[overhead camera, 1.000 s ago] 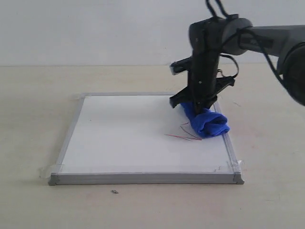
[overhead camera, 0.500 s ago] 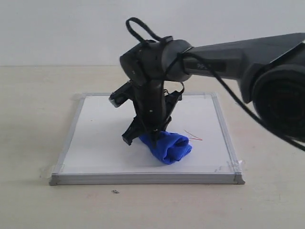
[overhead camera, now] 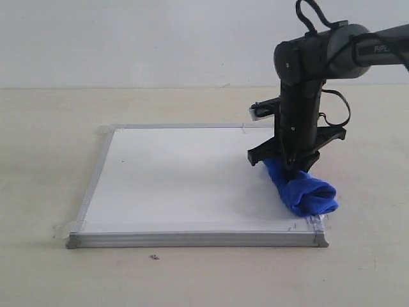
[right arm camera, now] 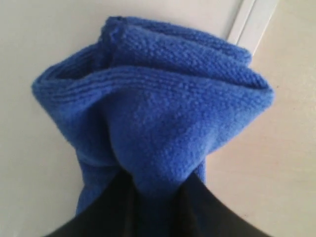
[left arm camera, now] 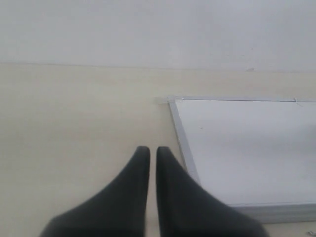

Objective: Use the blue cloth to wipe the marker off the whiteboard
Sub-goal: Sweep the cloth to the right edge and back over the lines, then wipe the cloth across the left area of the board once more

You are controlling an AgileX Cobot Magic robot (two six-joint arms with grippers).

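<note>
At the near-right corner of the whiteboard (overhead camera: 185,179) lies the blue cloth (overhead camera: 303,192). Its bunched end bulges over the grey frame and partly onto the counter (overhead camera: 192,275), just beside the taped corner. The upper end of the roll is pinched by the right end effector (overhead camera: 291,167), whose fingers are clamped on the fabric (in the wrist view the dark fingers are seen gripping the cloth from both sides, with the frame running just past it).

No red marker lines can be made out on the bare white surface, right up to the far edge. Whether any trace is hidden under the cloth cannot be told. The wiping is therefore judged to be at or near its end, with a stroke run out to the board's edge.

For the step to be done well, the cloth should be lifted slightly and brought back inside the frame before any further pass, since the overhanging roll could catch on the raised rim. Pressure is best kept light and even, so that a board held only by tape is not dragged. The covered corner should be checked last.

Well apart from this work, the left end effector (left arm camera: 152,150) is held over the counter beside the board's left frame. Its fingers are drawn almost together, and nothing is held between them.
</note>
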